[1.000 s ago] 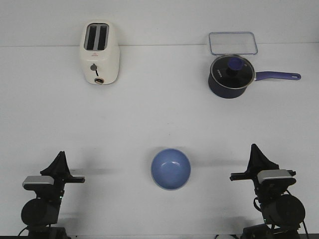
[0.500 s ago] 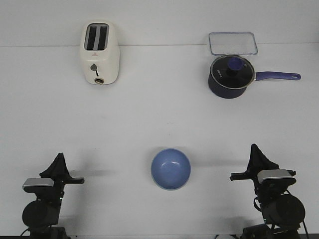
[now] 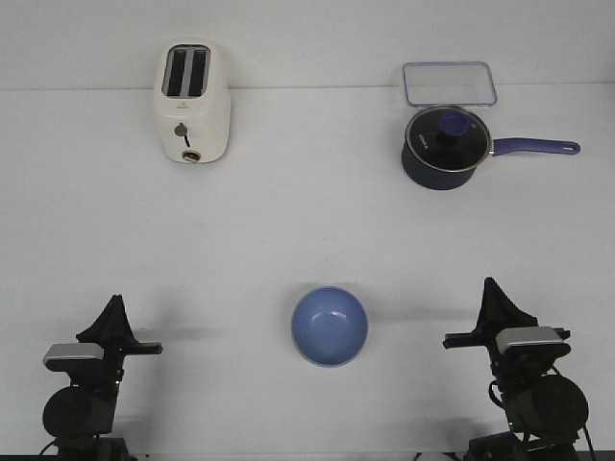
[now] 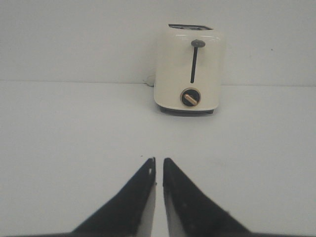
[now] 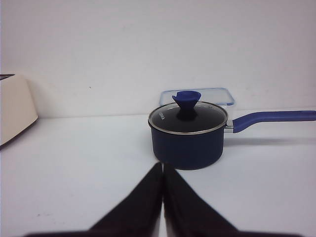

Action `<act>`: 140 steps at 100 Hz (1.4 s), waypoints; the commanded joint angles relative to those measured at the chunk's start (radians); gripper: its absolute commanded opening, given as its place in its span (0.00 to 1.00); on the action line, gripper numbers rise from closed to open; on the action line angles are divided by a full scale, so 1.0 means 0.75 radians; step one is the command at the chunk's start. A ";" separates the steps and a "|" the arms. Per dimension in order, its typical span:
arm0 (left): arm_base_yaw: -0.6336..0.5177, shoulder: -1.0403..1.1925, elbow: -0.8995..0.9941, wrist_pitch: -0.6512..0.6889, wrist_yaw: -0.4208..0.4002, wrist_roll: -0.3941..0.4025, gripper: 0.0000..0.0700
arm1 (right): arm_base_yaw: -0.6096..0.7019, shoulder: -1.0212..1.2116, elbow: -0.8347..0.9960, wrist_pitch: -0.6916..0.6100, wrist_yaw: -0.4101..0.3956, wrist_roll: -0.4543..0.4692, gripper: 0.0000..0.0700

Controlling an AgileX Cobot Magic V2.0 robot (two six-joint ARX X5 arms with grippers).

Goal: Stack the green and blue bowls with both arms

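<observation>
The periwinkle blue bowl [image 3: 330, 326] sits upright on the white table at the front centre, between my two arms. No green bowl shows in any view. My left gripper [image 3: 116, 307] is at the front left, well apart from the bowl; in the left wrist view [image 4: 159, 161] its fingers stand almost together with a thin slit, holding nothing. My right gripper [image 3: 493, 290] is at the front right, also apart from the bowl; in the right wrist view [image 5: 162, 166] its fingers are pressed together and empty.
A cream toaster [image 3: 193, 103] stands at the back left, also in the left wrist view [image 4: 189, 69]. A dark navy saucepan [image 3: 444, 147] with glass lid and long handle stands at the back right, with a clear lidded container [image 3: 449, 83] behind it.
My left gripper has sunk slightly toward the front edge. The bowl and the right arm have not moved.
</observation>
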 commanded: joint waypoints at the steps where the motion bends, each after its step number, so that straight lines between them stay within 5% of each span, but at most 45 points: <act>1: 0.002 -0.002 -0.027 0.014 0.001 0.007 0.02 | 0.001 -0.002 0.008 0.014 0.002 -0.003 0.00; 30: 0.002 -0.002 -0.027 0.014 0.001 0.007 0.02 | -0.016 -0.033 -0.050 0.047 0.050 -0.246 0.00; 57: 0.002 -0.002 -0.027 0.014 0.001 0.007 0.02 | -0.054 -0.237 -0.317 0.071 -0.024 -0.534 0.00; 77: 0.002 -0.002 -0.027 0.015 0.001 0.007 0.02 | -0.076 -0.254 -0.478 0.207 -0.025 -0.546 0.00; 140: 0.002 -0.002 -0.025 0.014 0.001 0.007 0.02 | -0.080 -0.254 -0.479 0.222 -0.025 -0.530 0.00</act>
